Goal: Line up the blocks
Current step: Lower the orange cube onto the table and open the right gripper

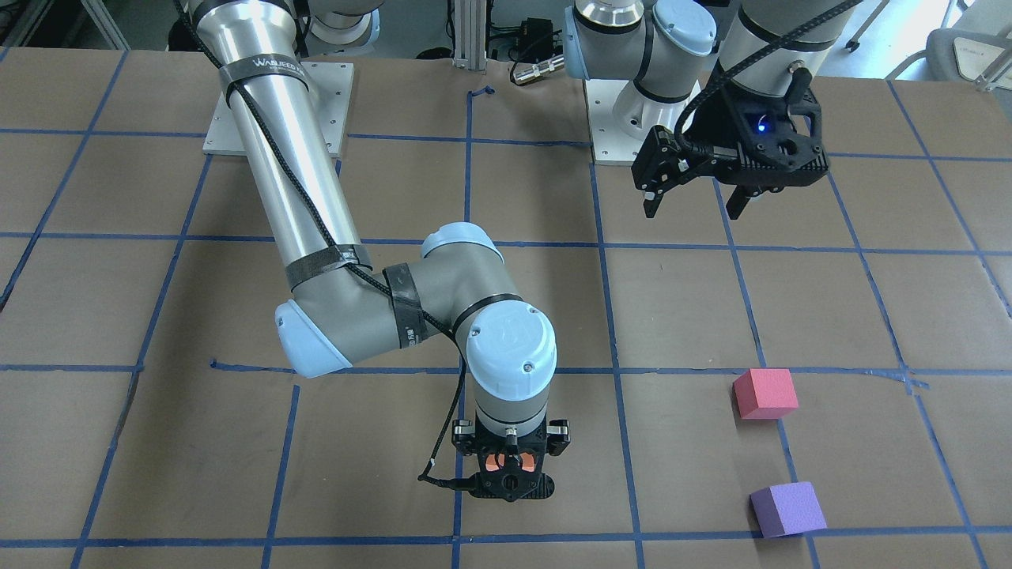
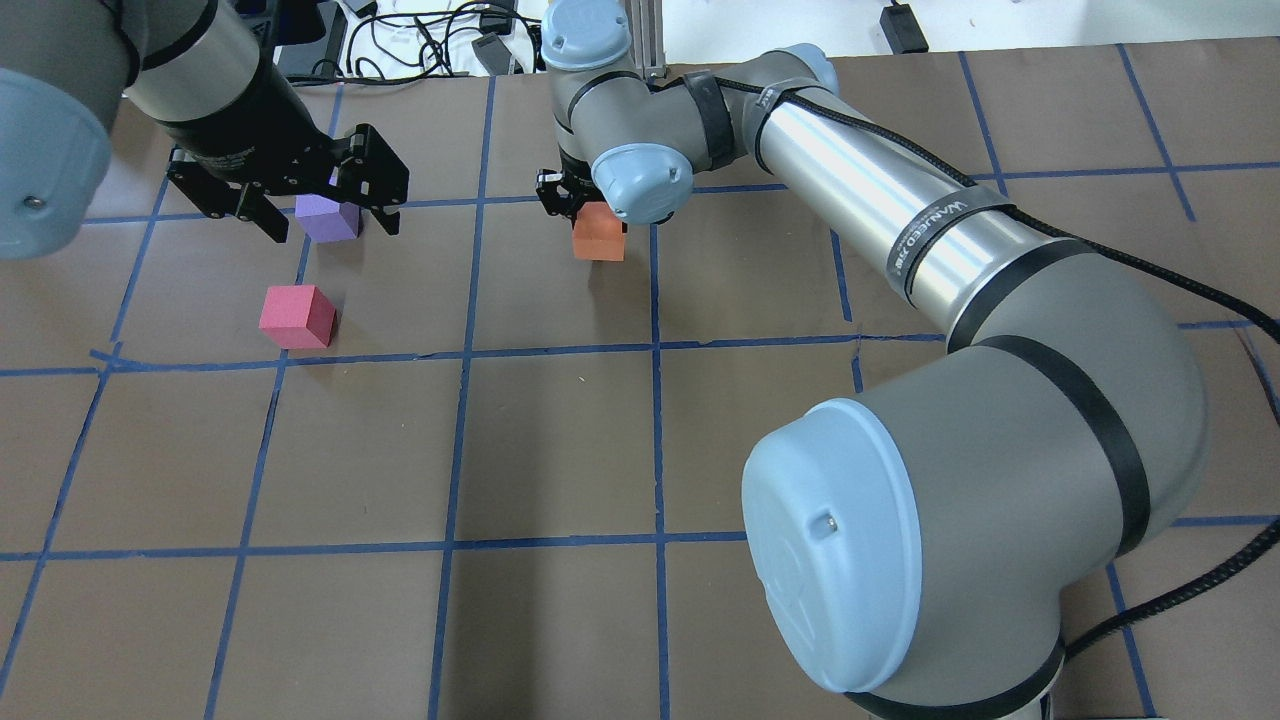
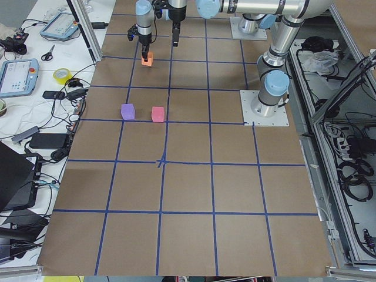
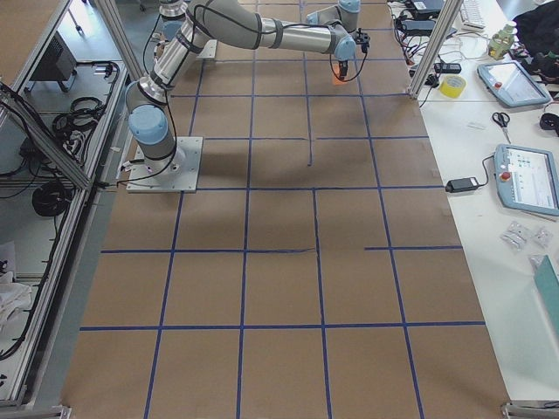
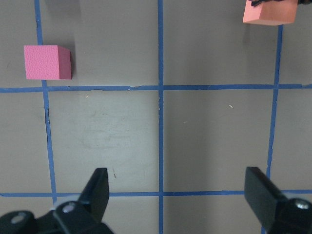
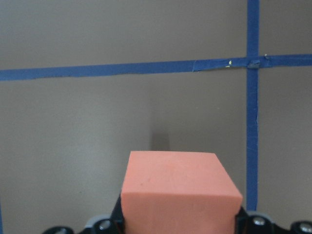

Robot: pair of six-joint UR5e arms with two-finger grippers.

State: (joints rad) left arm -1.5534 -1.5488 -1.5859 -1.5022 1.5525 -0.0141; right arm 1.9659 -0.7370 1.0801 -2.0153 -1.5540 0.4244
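My right gripper is shut on the orange block and holds it at or just above the table near the far middle; the right wrist view shows the block between the jaws. The pinkish red block and the purple block sit on the table on my left side, about a block's width apart. My left gripper is open and empty, raised high above the table, nearer my base than those two blocks. The left wrist view shows the pinkish red block and the orange block.
Blue tape lines divide the brown table into squares. The arms' white base plates stand at my edge. My right arm's elbow hangs over the near right. Side benches hold tablets and a tape roll.
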